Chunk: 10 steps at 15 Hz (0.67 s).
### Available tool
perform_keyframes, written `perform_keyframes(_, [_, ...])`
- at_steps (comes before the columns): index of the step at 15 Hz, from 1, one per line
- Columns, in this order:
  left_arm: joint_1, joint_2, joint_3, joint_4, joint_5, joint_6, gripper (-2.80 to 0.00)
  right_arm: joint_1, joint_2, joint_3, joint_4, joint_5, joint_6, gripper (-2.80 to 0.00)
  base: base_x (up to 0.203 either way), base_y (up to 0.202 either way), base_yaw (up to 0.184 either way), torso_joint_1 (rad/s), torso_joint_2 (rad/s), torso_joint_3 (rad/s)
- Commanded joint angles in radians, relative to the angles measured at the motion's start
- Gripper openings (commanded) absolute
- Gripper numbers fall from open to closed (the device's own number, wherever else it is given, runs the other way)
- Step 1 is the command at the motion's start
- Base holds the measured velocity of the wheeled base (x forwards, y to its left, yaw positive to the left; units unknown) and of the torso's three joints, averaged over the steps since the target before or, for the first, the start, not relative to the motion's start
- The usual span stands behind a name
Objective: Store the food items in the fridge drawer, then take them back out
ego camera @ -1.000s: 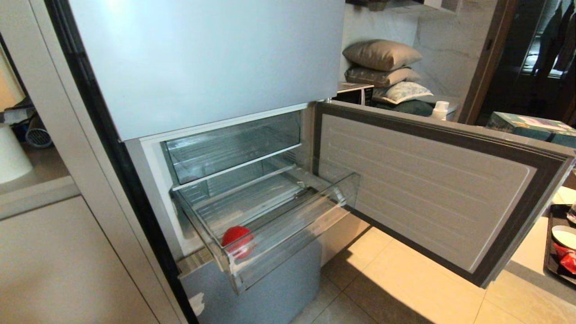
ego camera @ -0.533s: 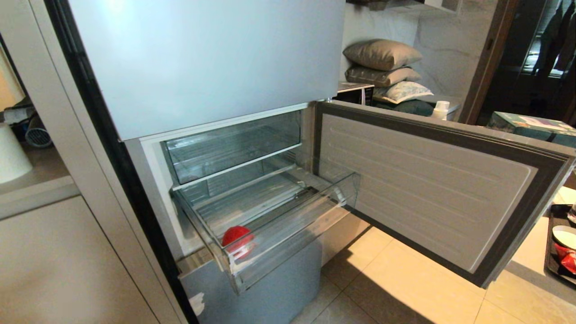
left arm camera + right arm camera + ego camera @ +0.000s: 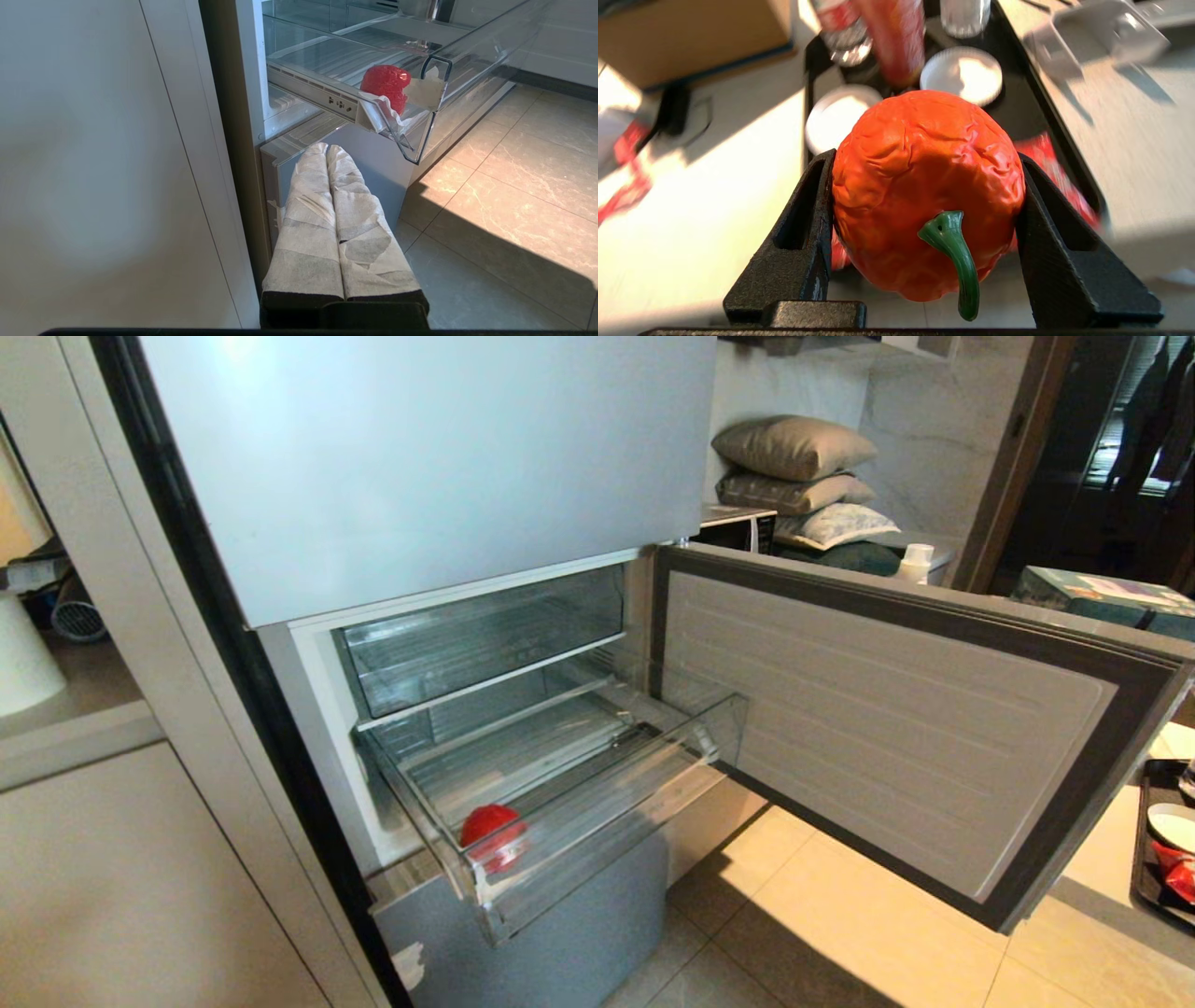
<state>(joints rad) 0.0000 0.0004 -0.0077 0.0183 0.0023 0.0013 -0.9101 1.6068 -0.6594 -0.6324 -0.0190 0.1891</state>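
The fridge drawer (image 3: 616, 803) of clear plastic stands pulled out. A round red food item (image 3: 492, 831) lies in its front left corner, also seen through the drawer wall in the left wrist view as the red item (image 3: 385, 84). My right gripper (image 3: 925, 156) is outside the head view; it is shut on a wrinkled orange-red pepper (image 3: 920, 186) with a green stem, held above a black tray (image 3: 1069, 154). My left gripper (image 3: 326, 149), its fingers wrapped in white tape, is shut and empty, low beside the fridge below the drawer (image 3: 472, 60).
The fridge door (image 3: 887, 728) hangs open to the right of the drawer. A clear compartment with a white strip (image 3: 485, 644) sits above it. The black tray (image 3: 1144, 859) at the far right holds white bowls (image 3: 840, 116), bottles and a red packet (image 3: 1178, 873).
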Motion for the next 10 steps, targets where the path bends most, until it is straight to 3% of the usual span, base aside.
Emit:
perform_keyframes(1, [0.000,-0.002,0.000,0.000,0.001,0.000,-2.80,-0.065,0.233,-0.140,-0.015,0.045,0.000,-2.80,0.000,0.000,0.000,0.000,0.00,0.000])
perform_keyframes(5, [0.000,-0.002,0.000,0.000,0.001,0.000,-2.80,-0.129,0.460,-0.370,-0.022,0.077,0.002,-2.80,0.000,0.000,0.000,0.000,0.00,0.000])
perform_keyframes(10, [0.000,-0.002,0.000,0.000,0.001,0.000,-2.80,-0.146,0.681,-0.561,-0.033,0.158,0.036,-2.80,0.000,0.000,0.000,0.000,0.00,0.000])
